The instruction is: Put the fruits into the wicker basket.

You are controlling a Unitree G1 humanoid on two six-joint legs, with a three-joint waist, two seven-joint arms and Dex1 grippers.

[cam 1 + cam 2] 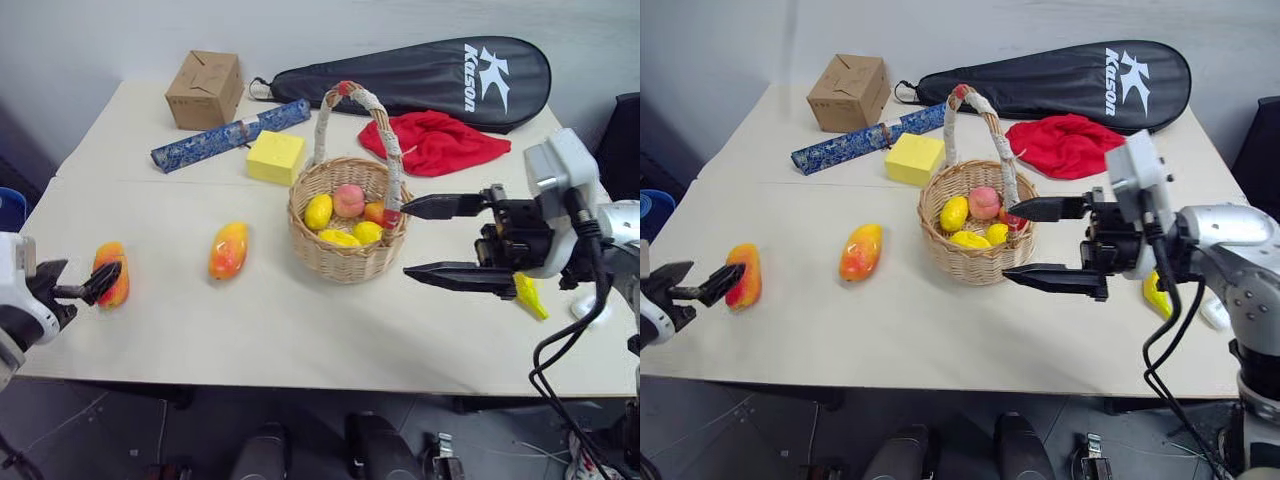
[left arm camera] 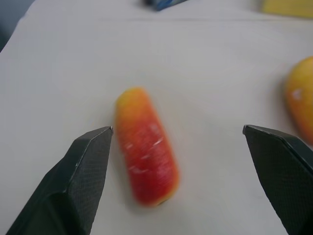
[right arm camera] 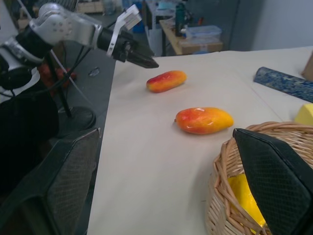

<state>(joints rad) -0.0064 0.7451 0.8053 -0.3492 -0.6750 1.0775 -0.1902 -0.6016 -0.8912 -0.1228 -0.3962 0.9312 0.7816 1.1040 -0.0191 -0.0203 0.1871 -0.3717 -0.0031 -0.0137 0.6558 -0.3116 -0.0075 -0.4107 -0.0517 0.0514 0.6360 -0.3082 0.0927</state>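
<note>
Left wrist view: my left gripper (image 2: 178, 142) stood wide apart, empty, far-left mango (image 2: 145, 145) centred just ahead between fingers, long axis running roughly along my reach. Head view: second mango (image 1: 228, 250) left of centre; banana (image 1: 530, 296) lower right behind my right gripper (image 1: 422, 240), also spread, beside wicker basket (image 1: 345, 262). Count: two mangoes, one banana, all outside.

Pale beige table (image 1: 300, 330) with a seam across its far part, plain light wall (image 1: 120, 30) behind, grey floor (image 1: 90, 430) at the near edge, cluttered workbench (image 3: 195, 41) far left
</note>
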